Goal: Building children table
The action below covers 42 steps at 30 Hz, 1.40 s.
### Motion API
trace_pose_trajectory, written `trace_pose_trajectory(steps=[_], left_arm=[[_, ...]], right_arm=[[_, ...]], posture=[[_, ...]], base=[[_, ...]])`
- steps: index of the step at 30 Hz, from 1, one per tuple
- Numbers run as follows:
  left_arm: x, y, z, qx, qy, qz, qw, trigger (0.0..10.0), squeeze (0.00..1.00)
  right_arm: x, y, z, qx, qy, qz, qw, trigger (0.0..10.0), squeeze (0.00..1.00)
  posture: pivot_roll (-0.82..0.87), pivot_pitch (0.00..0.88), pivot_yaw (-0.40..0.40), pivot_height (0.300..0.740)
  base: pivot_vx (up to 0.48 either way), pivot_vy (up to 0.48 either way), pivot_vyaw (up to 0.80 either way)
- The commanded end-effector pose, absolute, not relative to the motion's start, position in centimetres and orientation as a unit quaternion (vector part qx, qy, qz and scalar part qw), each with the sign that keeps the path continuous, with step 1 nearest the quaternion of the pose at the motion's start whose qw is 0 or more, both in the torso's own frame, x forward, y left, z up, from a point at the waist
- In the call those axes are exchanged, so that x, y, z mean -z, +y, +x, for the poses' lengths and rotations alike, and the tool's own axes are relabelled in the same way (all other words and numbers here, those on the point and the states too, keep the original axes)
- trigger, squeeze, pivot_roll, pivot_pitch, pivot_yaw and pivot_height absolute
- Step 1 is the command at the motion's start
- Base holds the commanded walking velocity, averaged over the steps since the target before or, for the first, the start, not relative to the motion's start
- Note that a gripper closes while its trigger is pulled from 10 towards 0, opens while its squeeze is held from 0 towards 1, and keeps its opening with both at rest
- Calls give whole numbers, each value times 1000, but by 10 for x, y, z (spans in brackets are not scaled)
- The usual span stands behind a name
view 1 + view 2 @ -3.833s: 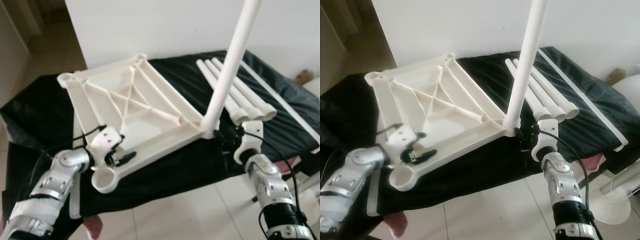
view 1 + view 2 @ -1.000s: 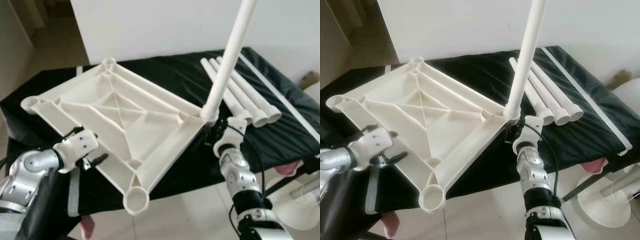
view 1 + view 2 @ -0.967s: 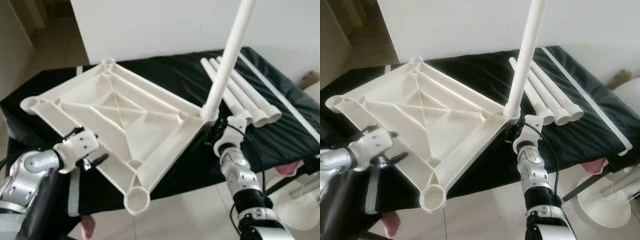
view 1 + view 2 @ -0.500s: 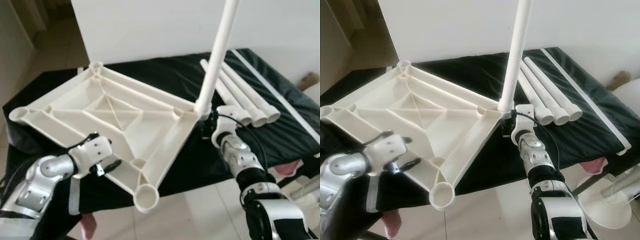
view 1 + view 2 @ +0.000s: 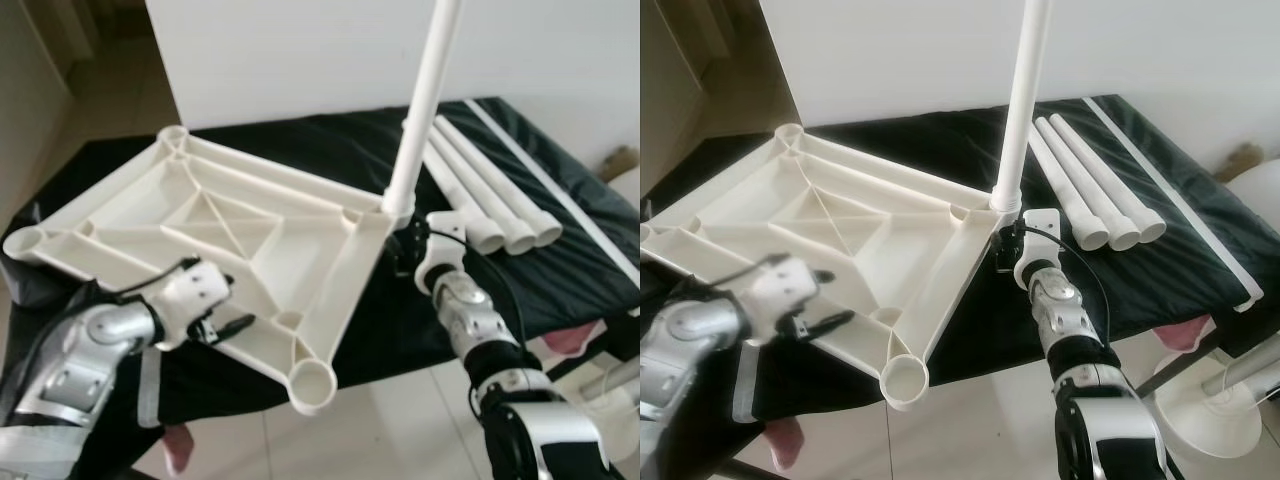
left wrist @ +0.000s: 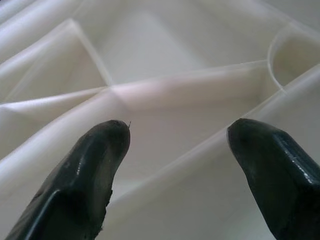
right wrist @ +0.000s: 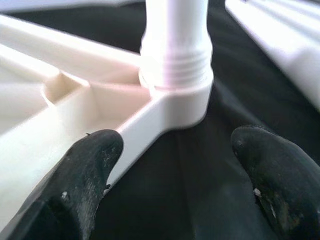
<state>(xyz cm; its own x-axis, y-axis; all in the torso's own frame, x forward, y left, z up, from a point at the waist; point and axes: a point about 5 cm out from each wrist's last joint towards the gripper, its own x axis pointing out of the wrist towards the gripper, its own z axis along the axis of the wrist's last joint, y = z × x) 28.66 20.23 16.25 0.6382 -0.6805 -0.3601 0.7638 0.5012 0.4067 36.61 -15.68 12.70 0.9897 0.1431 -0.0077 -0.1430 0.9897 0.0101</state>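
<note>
The white tabletop lies upside down on the black cloth, ribs facing up. One white leg stands upright in its right corner socket. The front corner socket hangs over the cloth's near edge. Three loose legs lie side by side to the right. My left gripper is open at the tabletop's near left edge, fingers spread over a rib. My right gripper is open just below the leg's socket, its fingertips short of it.
A white wall rises behind the cloth-covered table. A long white strip lies along the cloth's right side. A round white stand base and something pink are on the tiled floor at the right.
The tabletop has swung about its legged corner: the front socket moved right, the far and left corners moved left and nearer. My left gripper barely moved; the right stayed by the socket.
</note>
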Motion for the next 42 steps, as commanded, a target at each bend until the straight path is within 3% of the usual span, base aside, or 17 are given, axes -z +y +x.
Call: trace_pose_trajectory(steps=[1,7,13,20,22,28,36,42], left_arm=[[-173,208,288,414,57,243,875,10000,0],[-188,213,289,404,14,144,903,10000,0],[-186,213,272,454,14,119,883,10000,0],[-174,209,255,503,37,126,854,10000,0],[-162,207,240,545,57,159,821,10000,0],[-151,212,231,567,110,166,800,10000,0],[-150,214,226,574,116,199,786,10000,0],[-139,215,241,548,126,249,789,10000,0]], right_arm=[[-134,-160,365,-74,-25,5,997,10000,0],[-132,-169,357,-64,-33,6,997,10000,0],[-122,-180,347,-53,-18,11,998,10000,0],[-117,-182,342,-57,-12,11,998,10000,0],[-115,-185,340,-58,-9,7,998,10000,0],[-121,-178,336,-106,-20,3,994,10000,0],[-119,-173,325,-148,-16,-19,989,10000,0],[-125,-165,320,-188,-24,-20,982,10000,0]], posture=[[91,61,-30,740],[81,69,-20,740],[75,72,-20,740],[74,71,-26,740],[76,68,-34,740],[80,64,-42,740],[85,65,-51,740],[68,52,-43,740]], base=[[0,0,0],[0,0,0],[0,0,0],[0,0,0],[0,0,0],[0,0,0],[0,0,0],[0,0,0]])
